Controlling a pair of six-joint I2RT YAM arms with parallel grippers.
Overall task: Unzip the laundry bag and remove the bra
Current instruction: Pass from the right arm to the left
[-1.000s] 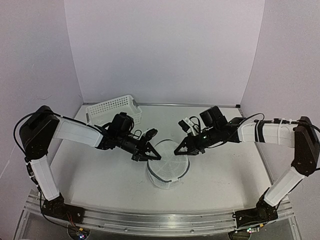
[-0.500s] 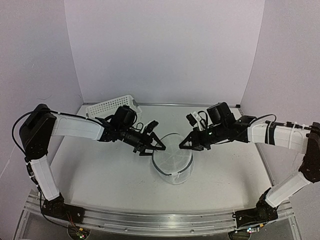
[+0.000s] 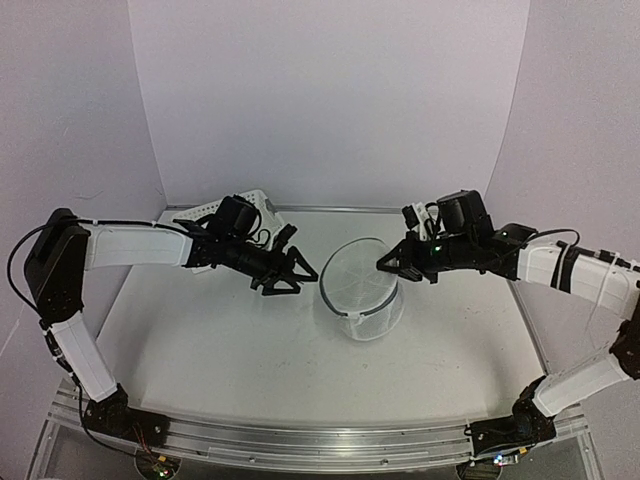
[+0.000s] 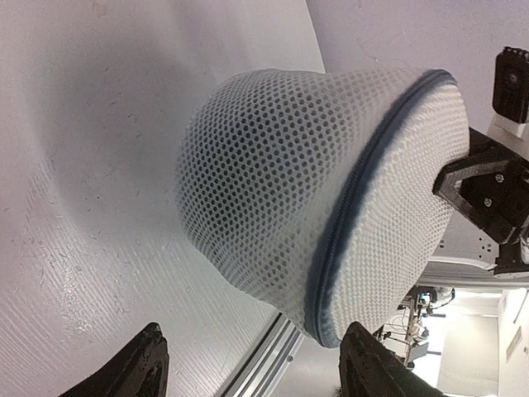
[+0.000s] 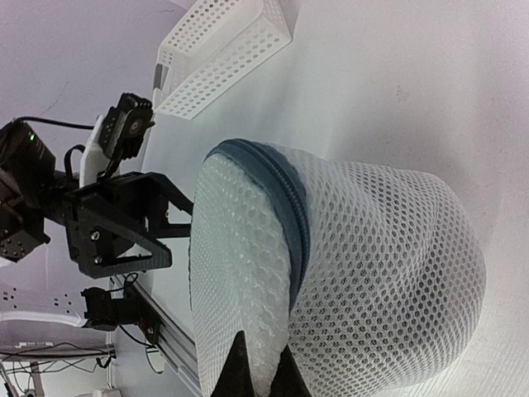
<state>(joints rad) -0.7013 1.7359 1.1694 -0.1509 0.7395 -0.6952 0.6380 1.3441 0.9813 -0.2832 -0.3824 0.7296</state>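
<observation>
Laundry bag (image 3: 362, 290) pinched by right fingers (image 5: 241, 374) (left fingers (image 4: 136, 372) spread, apart).

I'm seeing soft, even light from overhead, bright in all three views. The surface (image 3: 220, 340) carries only faint shadows in the top view, whose edges bow slightly. From the left wrist the laundry bag (image 4: 314, 190) throws a broad grey shadow, and the far background is blurred and overexposed.
</observation>
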